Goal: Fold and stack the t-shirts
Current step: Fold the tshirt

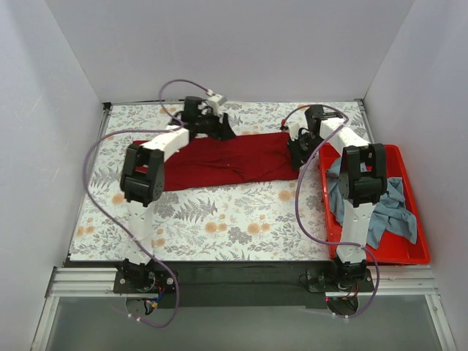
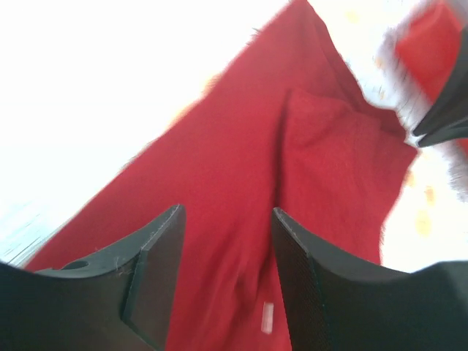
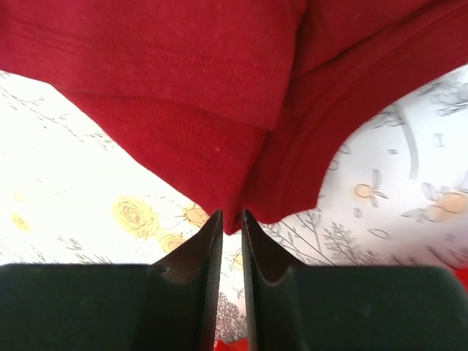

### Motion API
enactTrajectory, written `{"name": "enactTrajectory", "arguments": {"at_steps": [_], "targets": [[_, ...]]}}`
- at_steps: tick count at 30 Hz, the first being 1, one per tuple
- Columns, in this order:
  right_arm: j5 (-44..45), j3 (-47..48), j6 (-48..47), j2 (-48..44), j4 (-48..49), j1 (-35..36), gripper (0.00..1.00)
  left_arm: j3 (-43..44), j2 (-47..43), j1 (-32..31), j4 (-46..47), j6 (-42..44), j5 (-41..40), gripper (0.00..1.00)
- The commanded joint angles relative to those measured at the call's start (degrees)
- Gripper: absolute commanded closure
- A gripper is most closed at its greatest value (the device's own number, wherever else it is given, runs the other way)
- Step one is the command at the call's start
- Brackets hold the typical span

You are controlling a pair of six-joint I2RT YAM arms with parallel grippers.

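The dark red t-shirt (image 1: 227, 162) lies folded into a long band across the far half of the table. My left gripper (image 1: 219, 128) hovers over its back edge. In the left wrist view this gripper (image 2: 227, 212) is open, with only red cloth (image 2: 241, 146) below and nothing between the fingers. My right gripper (image 1: 298, 152) is at the band's right end. The right wrist view shows it (image 3: 232, 213) nearly shut, with the shirt's (image 3: 183, 73) corner loose below the tips. The grey-blue t-shirt (image 1: 391, 212) lies crumpled in the bin.
A bright red plastic bin (image 1: 380, 257) stands along the table's right side, beside the right arm. The floral tablecloth (image 1: 219, 227) covers the table in front of the red shirt. White walls close in the left, back and right sides.
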Motion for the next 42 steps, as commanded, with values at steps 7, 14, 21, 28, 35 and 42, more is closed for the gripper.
{"name": "enactTrajectory", "arguments": {"at_steps": [7, 14, 21, 28, 35, 42], "targets": [[-3.1, 7.6, 3.3, -2.5, -0.8, 1.2, 0.79, -6.5, -23.1, 19.4, -37.8, 12.4, 2.6, 0.6], [-1.5, 7.7, 4.0, 3.1, -0.2, 2.6, 0.8, -16.2, -21.6, 28.5, -42.8, 17.8, -2.4, 0.69], [1.6, 2.4, 3.2, 3.2, 2.0, 3.2, 0.81, -25.8, -21.5, 31.9, -39.1, 19.6, -9.1, 0.71], [2.6, -7.3, 2.6, -0.4, 4.8, 4.6, 0.82, -33.0, -23.4, 34.7, -37.4, 21.6, -12.6, 0.79], [0.4, -19.6, 3.3, -9.9, 5.4, 5.5, 0.82, -36.1, -27.9, 37.0, -39.7, 27.5, -10.2, 0.8], [-6.4, -19.5, 5.5, -20.3, 3.9, 5.3, 0.68, -31.4, -40.8, 36.1, -44.6, 37.7, 11.7, 0.68]]}}
